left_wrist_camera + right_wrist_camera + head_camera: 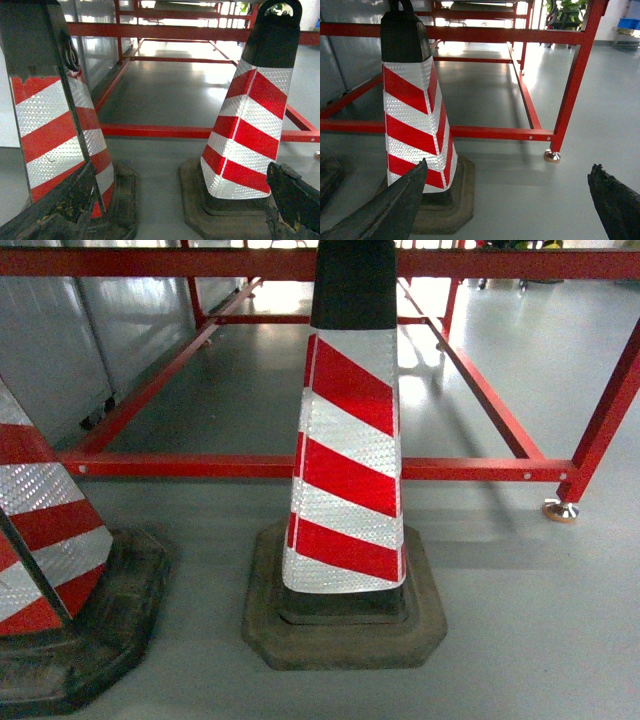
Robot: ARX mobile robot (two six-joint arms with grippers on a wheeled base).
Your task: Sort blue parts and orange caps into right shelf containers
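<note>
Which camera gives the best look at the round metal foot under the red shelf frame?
The right wrist view: the metal foot sits unobstructed under the red frame post, on the gray floor. The head view shows it about the same size, at the right edge. The left wrist view shows only a sliver of something at its right edge, too cut off to identify.

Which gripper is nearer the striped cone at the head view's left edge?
Left. The left gripper hangs close beside the left cone; the right gripper sits past the middle cone, farther off.
</note>
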